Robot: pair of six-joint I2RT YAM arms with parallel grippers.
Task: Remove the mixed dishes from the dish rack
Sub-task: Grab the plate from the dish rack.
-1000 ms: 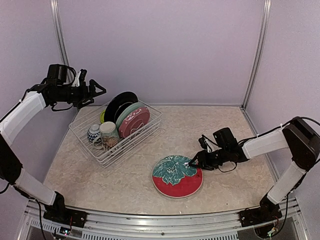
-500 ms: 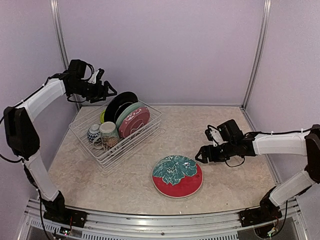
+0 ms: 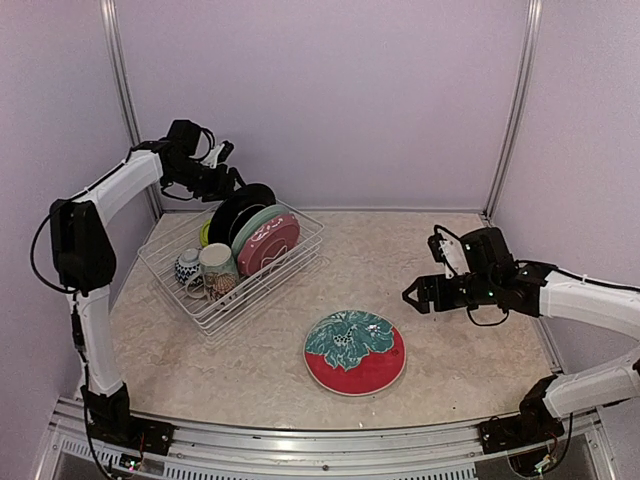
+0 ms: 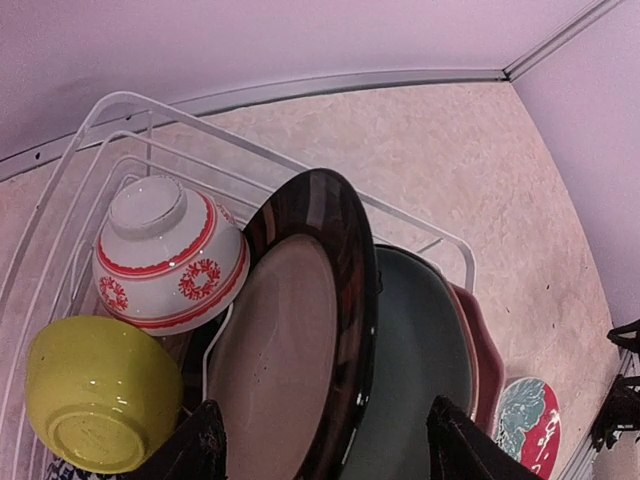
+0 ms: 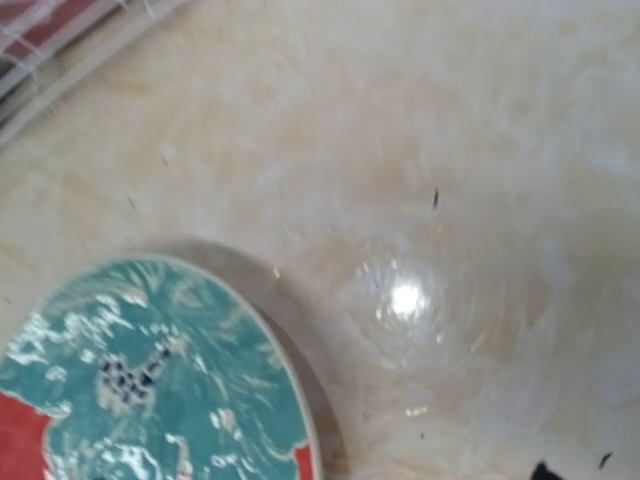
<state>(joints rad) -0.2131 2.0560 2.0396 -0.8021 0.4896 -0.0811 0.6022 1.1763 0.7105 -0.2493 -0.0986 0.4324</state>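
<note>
The white wire dish rack stands at the back left, holding upright plates, bowls and a cream mug. My left gripper hangs open just above the black-rimmed plate. In the left wrist view its fingertips straddle that plate and the grey-green plate behind it, touching neither. A red floral plate lies flat on the table. My right gripper is open and empty, raised to the right of that plate.
In the rack a red-white bowl and a lime green bowl lie left of the black-rimmed plate, with a pink plate on the far side. A blue-white bowl sits beside the mug. Walls enclose the table.
My left arm swung right from outside the rack to above the black-rimmed plate, its jaws narrowing. My right gripper opened, left the floral plate's edge and pulled back to the right.
</note>
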